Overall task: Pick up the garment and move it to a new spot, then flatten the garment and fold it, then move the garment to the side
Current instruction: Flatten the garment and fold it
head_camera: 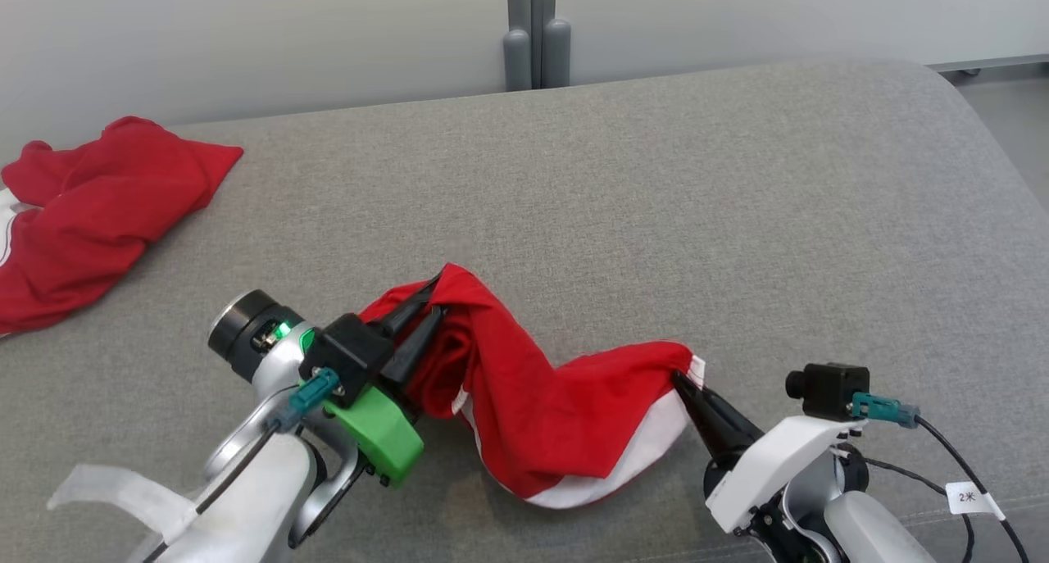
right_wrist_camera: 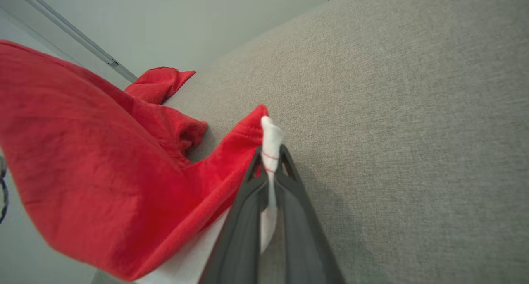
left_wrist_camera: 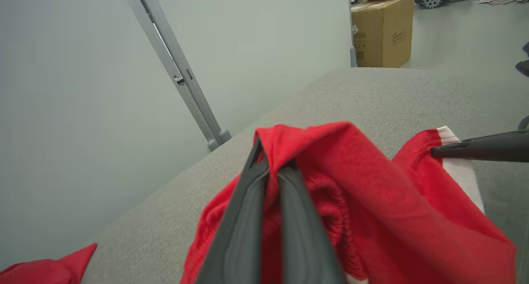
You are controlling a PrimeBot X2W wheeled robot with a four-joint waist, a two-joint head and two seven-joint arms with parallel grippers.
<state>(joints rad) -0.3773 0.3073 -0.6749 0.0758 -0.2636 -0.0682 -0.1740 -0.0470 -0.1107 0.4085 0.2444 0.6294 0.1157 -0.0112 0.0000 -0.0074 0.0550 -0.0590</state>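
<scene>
Left claw, right claw pinching garment

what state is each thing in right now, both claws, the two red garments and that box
left claw: shut on the garment's bunched red end
right claw: shut on the garment's white-trimmed edge
garment: crumpled, slung between both claws, sagging in the middle, not yet flattened or folded
second red garment: lying crumpled at the far left, nothing touching it
cardboard box: upright on the floor, top flap slightly raised
</scene>
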